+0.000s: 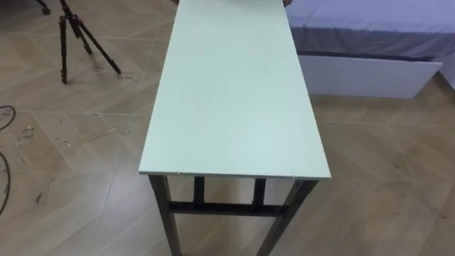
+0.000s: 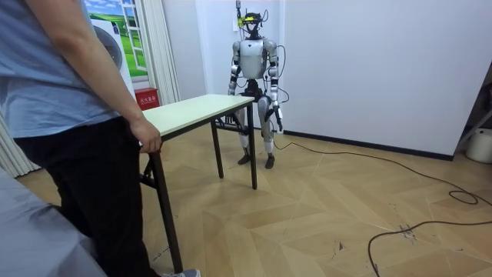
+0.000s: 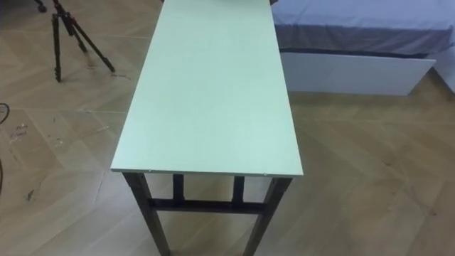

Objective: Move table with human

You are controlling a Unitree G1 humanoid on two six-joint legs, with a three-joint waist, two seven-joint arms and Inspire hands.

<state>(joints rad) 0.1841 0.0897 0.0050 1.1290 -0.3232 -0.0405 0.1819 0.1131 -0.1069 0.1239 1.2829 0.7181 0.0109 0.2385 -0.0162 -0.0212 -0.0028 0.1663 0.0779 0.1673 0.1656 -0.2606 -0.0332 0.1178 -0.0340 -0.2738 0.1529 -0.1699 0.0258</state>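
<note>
The wooden floor with herringbone pattern [image 1: 384, 185] spreads under everything. A bed with grey-blue cover and white base [image 1: 370, 21] stands by the far right corner of the long desk with pale green rectangular top and black metal legs [image 1: 234, 92]. The desk stands on the floor between the robot and a person in blue shirt and dark trousers [image 2: 69, 115]. The near short edge of the desk is just before the robot. The person's hand [image 2: 146, 137] grips the opposite end. A black tripod [image 1: 78, 35] stands to the left of the desk. In the room view the robot stands upright at its end, the left robot hand [image 2: 280, 123] and the right robot hand [image 2: 231, 87] hang low beside its body; whether their fingers are spread or curled I cannot tell.
</note>
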